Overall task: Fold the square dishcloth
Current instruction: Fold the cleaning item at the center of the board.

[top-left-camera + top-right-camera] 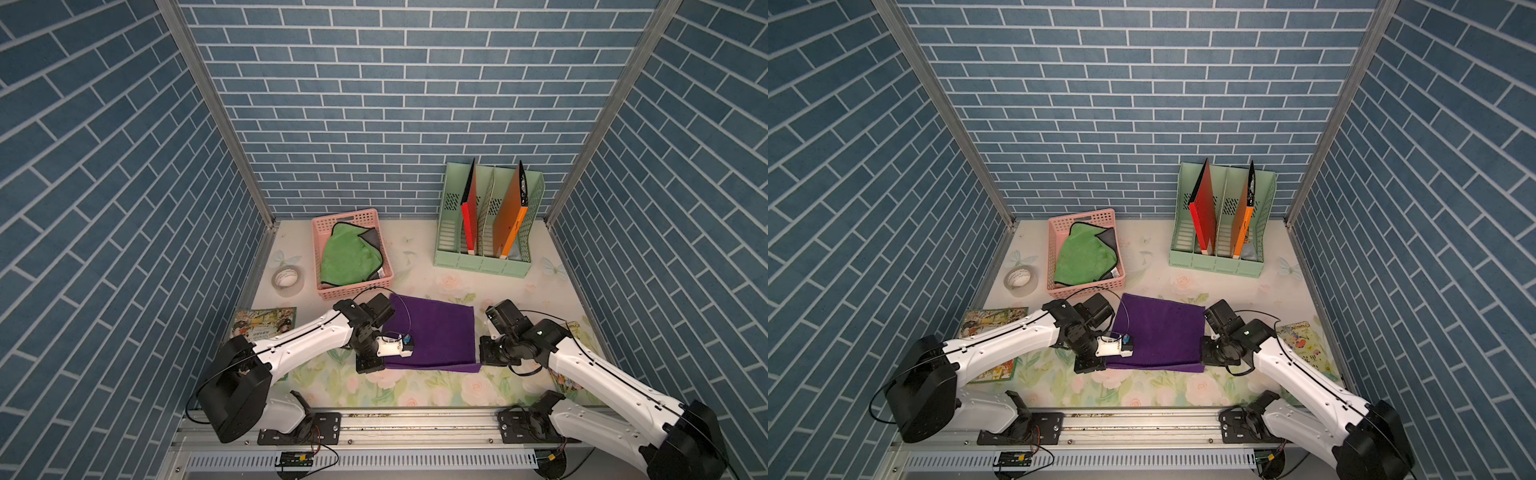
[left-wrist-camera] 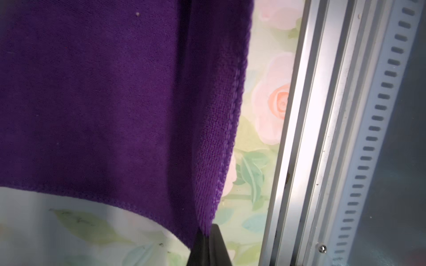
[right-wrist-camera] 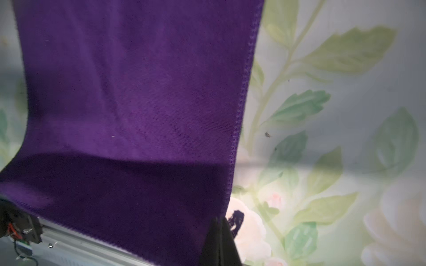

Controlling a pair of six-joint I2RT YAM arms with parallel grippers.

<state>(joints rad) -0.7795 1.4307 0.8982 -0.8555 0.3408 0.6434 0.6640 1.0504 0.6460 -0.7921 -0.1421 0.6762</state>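
The purple dishcloth [image 1: 432,332] lies on the flowered desk [image 1: 419,266] near its front, midway between the two arms, with its near edge just short of the metal rail [image 1: 415,419]. In both top views a lighter strip shows along that near edge, as if the hem were raised or turned a little. The left claw [image 2: 208,244] is clamped together on the near corner on its side, the fabric running out from between the black fingers. The right claw [image 3: 219,245] is pinched on the opposite near corner the same way, a small tuft of purple poking out beside it.

By my reading the fold has its grip and has begun its carry. To do it well, both corners should rise together, only enough to clear the cloth beneath, then travel away from the rail at one pace so the held hem is taut and parallel to the far hem. Land corner on corner, lay the edge down, then open both claws at once; a lag on either side would skew the crease. The hold sits right at the corner tips, so a jerk could pull the fabric free.

Just beyond the cloth's far left corner stands a pink basket [image 1: 345,218] holding a green cloth [image 1: 349,257]; the carry should stop short of it. A tape roll [image 1: 286,279], a picture book [image 1: 266,322] and a green file rack [image 1: 482,262] sit well clear
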